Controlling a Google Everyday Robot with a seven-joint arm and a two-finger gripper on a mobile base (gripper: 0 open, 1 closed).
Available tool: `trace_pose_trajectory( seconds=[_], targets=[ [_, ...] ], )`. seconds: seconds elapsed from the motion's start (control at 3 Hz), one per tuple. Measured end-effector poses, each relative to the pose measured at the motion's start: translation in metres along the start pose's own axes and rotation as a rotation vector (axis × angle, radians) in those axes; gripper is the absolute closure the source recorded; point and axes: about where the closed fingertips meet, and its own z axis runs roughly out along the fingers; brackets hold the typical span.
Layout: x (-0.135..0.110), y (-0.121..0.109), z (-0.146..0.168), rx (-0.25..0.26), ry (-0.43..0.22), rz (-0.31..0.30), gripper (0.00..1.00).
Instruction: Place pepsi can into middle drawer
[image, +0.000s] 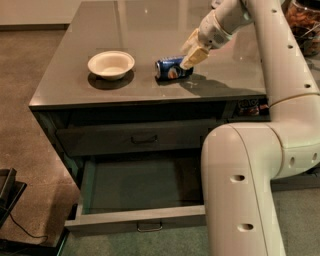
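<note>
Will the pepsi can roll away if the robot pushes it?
Probably: the pepsi can lies on its side on the shiny countertop, so a nudge could roll it. The gripper at its right end may steady it. Being small, it likely feels light.

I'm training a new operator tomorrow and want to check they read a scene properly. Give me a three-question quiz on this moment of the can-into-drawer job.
1. True or false: the can stands upright on the counter.
2. Is the lower drawer open or shut?
3. Where is the tool?
A) down inside the lower drawer
B) at the can's right end, above the counter
C) at the counter's left edge

Key:
1. False. It lies on its side.
2. Open.
3. B
</note>
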Motion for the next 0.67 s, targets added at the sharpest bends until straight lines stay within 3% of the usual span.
trace_pose_trajectory(
  seconds=[0.33, 0.67],
  targets=[
    [-0.0052, 0.0052, -0.0103, -0.006, -0.025, 0.023, 0.66],
    [-0.0098, 0.0108, -0.0045, -0.034, -0.057, 0.034, 0.9]
  ],
)
